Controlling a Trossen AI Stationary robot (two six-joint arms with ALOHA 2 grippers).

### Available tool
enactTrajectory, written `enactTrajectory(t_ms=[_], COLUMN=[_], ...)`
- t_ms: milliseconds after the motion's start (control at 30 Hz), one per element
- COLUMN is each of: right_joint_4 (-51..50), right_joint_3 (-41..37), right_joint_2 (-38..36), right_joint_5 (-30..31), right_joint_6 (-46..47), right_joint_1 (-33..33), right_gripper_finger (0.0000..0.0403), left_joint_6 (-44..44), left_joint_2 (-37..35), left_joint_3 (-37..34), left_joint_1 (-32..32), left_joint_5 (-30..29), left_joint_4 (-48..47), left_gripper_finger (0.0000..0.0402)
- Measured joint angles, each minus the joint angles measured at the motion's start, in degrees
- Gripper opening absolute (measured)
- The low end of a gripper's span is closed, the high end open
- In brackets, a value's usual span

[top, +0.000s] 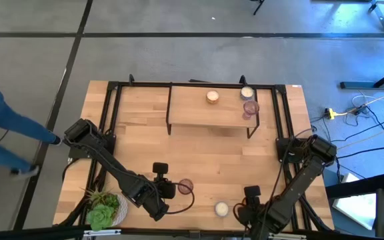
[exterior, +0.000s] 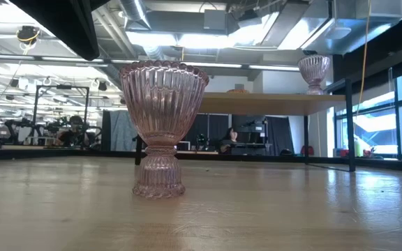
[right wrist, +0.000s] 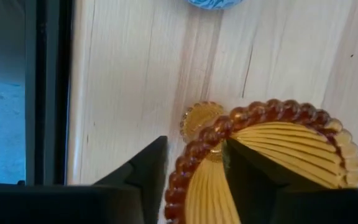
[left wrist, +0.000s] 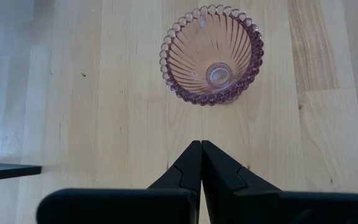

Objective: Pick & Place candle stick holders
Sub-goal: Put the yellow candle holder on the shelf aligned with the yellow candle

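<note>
The right pincer [right wrist: 194,180], low at the bottom right of the high view, has one finger inside and one outside the rim of an amber cup [right wrist: 272,162], closing on its wall, likely to lift it. The left pincer [left wrist: 201,168], bottom centre-left, is pressed together and holds nothing, pointing at a pink ribbed cup [left wrist: 211,55] standing upright on the counter [top: 199,160] just ahead. A cream cup [top: 221,209] sits at bottom centre. Three more cups rest on the raised shelf [top: 192,110] at upper centre. All are small, beaded-rimmed glass.
</note>
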Motion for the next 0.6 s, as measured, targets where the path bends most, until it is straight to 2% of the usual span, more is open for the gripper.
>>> enactTrajectory(t_ms=[200,300,500,600], right_joint_4=[-0.77,-1.44,-4.73,-6.99], right_joint_3=[0.21,0.26,2.99,5.72], right_joint_2=[-0.16,-0.37,0.13,0.09], right_joint_5=[-0.53,-0.58,-1.49,0.32], right_joint_6=[0.00,0.31,0.71,-0.16], right_joint_1=[-0.05,-0.05,-1.38,-2.58], right_gripper_finger=[0.0064,0.0033,0.0026,0.0026], left_joint_6=[0.05,0.05,0.07,0.20], left_joint_2=[0.00,0.00,0.00,0.00], left_joint_3=[0.00,0.00,0.00,0.00], left_joint_1=[0.00,0.00,0.02,0.04], left_joint_5=[-0.04,-0.07,-0.70,-0.79], left_joint_4=[0.00,0.02,0.09,0.16], left_gripper_finger=[0.0002,0.0002,0.0002,0.0003])
